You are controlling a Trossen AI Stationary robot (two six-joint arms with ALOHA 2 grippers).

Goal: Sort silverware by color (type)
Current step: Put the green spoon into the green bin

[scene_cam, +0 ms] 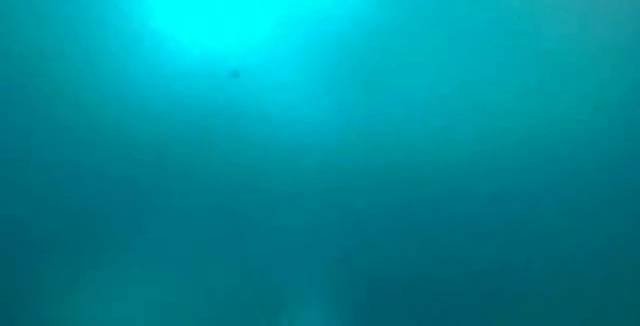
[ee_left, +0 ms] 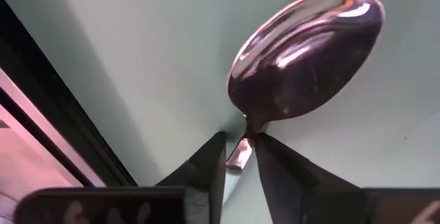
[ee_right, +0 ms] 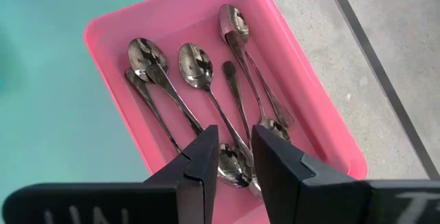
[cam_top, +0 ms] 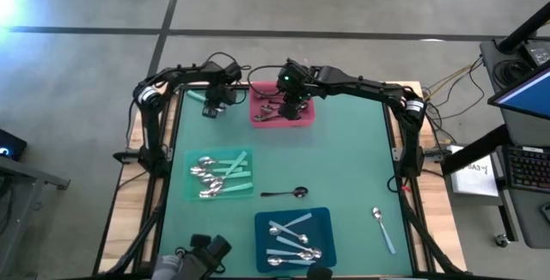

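Several blue-handled spoons [cam_top: 292, 241] lie in the blue tray [cam_top: 322, 220] at the near edge. One dark spoon [cam_top: 285, 193] and another blue-handled spoon [cam_top: 383, 229] lie loose on the mat. Mint-handled spoons [cam_top: 219, 175] fill the green tray [cam_top: 193, 192]. Farther off, the left gripper [ee_left: 239, 157] pinches a spoon's neck [ee_left: 242, 150] beside the pink tray [ee_right: 110, 28]. Above the tray's metal spoons [ee_right: 196, 66] hangs the right gripper [ee_right: 235, 157], jaws slightly apart, empty.

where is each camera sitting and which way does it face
High view: above the table, looking down at a slant; both arms, left gripper, right gripper over the pink tray.
Low view: only a teal blur; nothing can be told.
Left wrist view: on the left arm, looking past its jaws, which flank a spoon at its neck.
Right wrist view: on the right arm, looking down into the pink tray of metal spoons, jaws apart.
Shared: high and right wrist views both show the pink tray.
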